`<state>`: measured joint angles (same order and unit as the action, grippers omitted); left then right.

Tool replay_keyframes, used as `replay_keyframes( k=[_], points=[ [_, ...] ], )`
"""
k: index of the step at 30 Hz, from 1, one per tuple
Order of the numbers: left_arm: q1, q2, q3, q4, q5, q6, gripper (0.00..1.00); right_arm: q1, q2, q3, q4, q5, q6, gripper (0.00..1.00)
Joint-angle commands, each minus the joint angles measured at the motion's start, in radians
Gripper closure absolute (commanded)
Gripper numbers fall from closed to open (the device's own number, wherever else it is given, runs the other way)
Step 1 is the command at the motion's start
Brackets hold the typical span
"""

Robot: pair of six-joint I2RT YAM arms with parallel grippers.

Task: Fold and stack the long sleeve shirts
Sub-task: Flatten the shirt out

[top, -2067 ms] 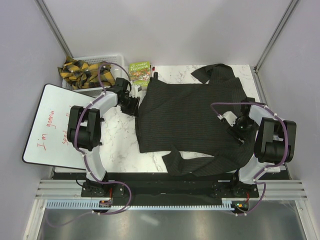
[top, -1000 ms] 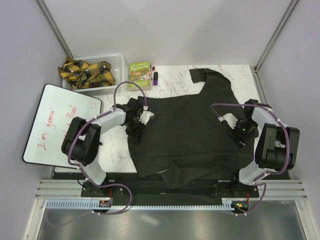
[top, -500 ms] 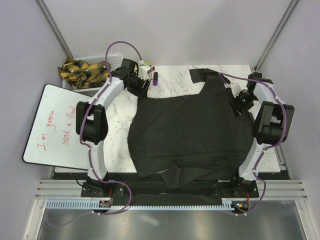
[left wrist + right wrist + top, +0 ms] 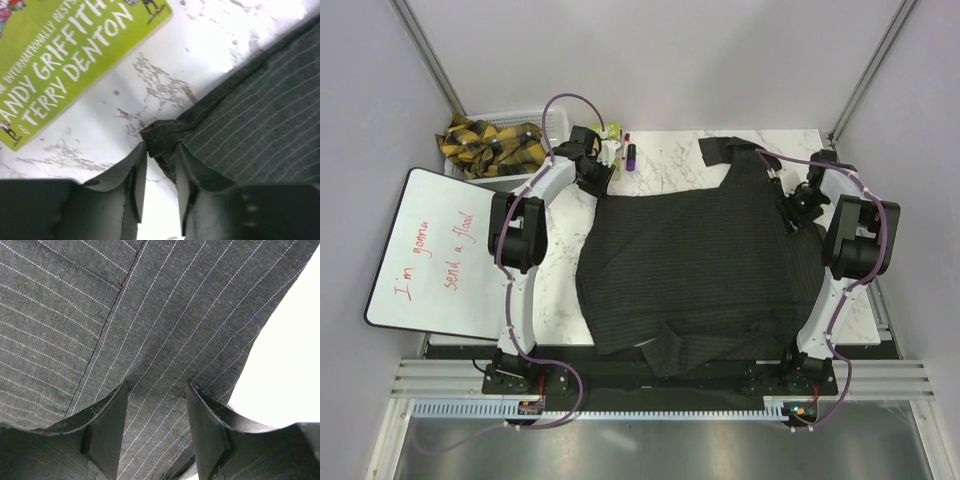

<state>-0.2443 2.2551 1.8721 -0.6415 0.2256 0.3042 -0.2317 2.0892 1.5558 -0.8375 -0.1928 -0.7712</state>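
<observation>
Your left gripper (image 4: 160, 148) holds its jaws nearly together, nipping the far-left corner of the long sleeve shirt (image 4: 690, 255). That corner is bunched into a small fold right at the fingertips, with white marbled tabletop (image 4: 210, 45) under it. Just beyond it lies a lime-green book (image 4: 60, 55), cover up, clear of the cloth.

Over to your right gripper (image 4: 157, 390): the jaws stand partway apart with striped cloth filling the gap. Whether they actually bite on it, you cannot tell from here. A stitched seam runs diagonally across the fabric above the fingers. The shirt's edge curves past the right-hand finger, with bare tabletop beyond.

The cloth itself is dark charcoal with thin pale pinstripes. From overhead, the shirt is spread across the middle of the tabletop between your two arms, mostly flat. One sleeve is doubled across the near hem at the near edge, and a dark flap reaches toward the far right corner.

A purple marker (image 4: 631, 154) sits just beside the left gripper at the far edge. Past the far-left corner, a white basket (image 4: 555, 118) holds yellow-and-black cloth (image 4: 485, 140). A whiteboard (image 4: 420, 250) with red handwriting lies off to the left.
</observation>
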Motion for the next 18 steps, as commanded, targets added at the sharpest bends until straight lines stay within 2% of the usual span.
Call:
replay_keyframes(
  k=[1, 5, 11, 12, 13, 14, 16, 18],
  points=[
    [0.017, 0.024, 0.015, 0.081, -0.098, -0.01, 0.79, -0.001, 0.008, -0.054, 0.038, 0.058, -0.01, 0.43],
    [0.056, 0.011, 0.012, 0.083, -0.141, -0.019, 0.98, -0.001, -0.017, -0.098, 0.046, 0.079, -0.037, 0.43],
    [0.086, -0.063, -0.06, 0.108, -0.068, -0.008, 0.97, -0.001, -0.054, -0.132, 0.035, 0.073, -0.056, 0.43],
    [0.086, -0.071, -0.07, 0.109, -0.04, -0.001, 0.91, -0.001, -0.055, -0.129, 0.029, 0.067, -0.06, 0.43],
    [0.086, -0.089, -0.079, 0.108, -0.02, 0.0, 0.73, -0.001, -0.057, -0.125, 0.025, 0.059, -0.059, 0.43],
    [0.086, -0.097, -0.094, 0.108, 0.019, 0.001, 0.65, -0.001, -0.06, -0.122, 0.006, 0.049, -0.06, 0.43],
    [0.086, -0.126, -0.111, 0.109, 0.055, 0.007, 0.51, -0.001, -0.09, -0.103, -0.018, -0.023, -0.062, 0.41],
    [0.089, -0.141, -0.114, 0.108, 0.093, 0.012, 0.42, -0.003, -0.119, -0.042, -0.063, -0.091, -0.048, 0.39]
  ],
)
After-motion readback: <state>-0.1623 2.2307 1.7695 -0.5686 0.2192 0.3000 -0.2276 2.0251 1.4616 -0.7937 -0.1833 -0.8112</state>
